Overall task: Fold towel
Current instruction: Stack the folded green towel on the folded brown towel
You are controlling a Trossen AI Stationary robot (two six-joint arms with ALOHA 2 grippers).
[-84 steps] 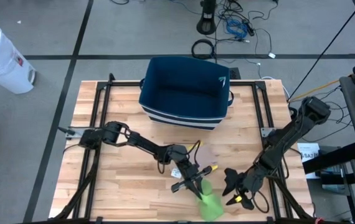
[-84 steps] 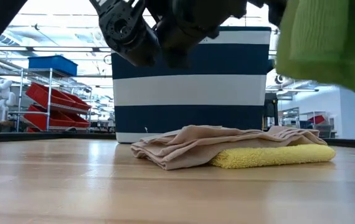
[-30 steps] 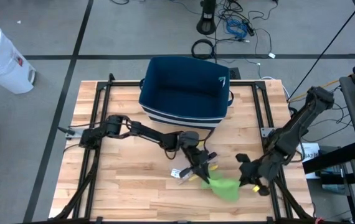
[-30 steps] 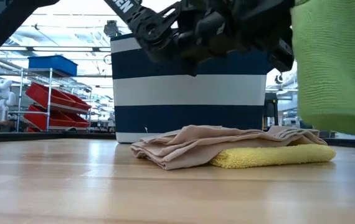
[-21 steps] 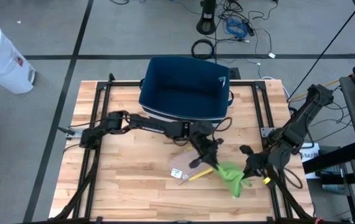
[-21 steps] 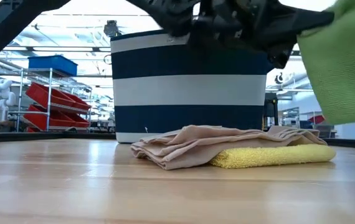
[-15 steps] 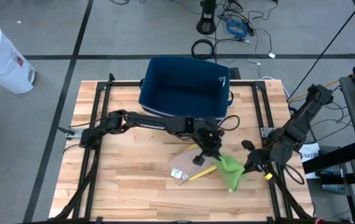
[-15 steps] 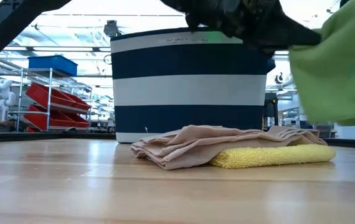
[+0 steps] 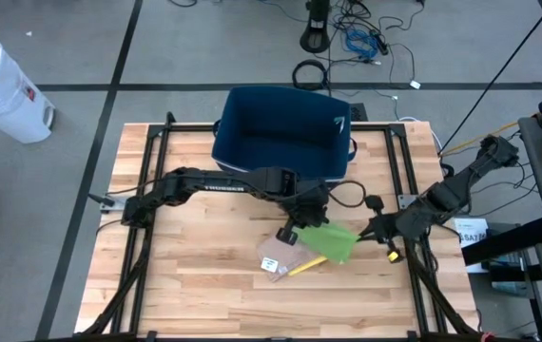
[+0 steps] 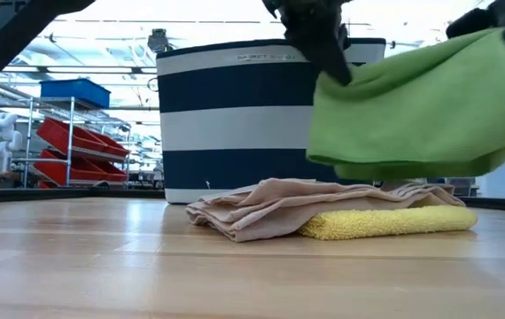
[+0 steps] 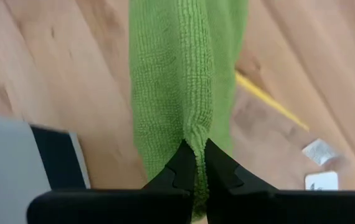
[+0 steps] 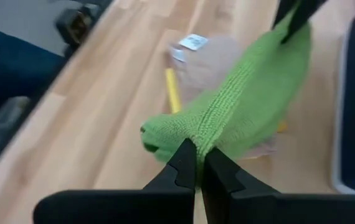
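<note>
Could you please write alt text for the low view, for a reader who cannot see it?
A green towel hangs stretched in the air between two dark grippers, above a folded beige cloth and a yellow cloth on the wooden table. A navy-and-white striped basket stands behind.

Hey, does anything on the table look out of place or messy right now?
Nothing is spilled or damaged. The green towel hangs in the air, stretched between the left gripper and the right gripper, both shut on it. Beneath it, the beige cloth lies crumpled over the yellow cloth, in front of the striped basket.
</note>
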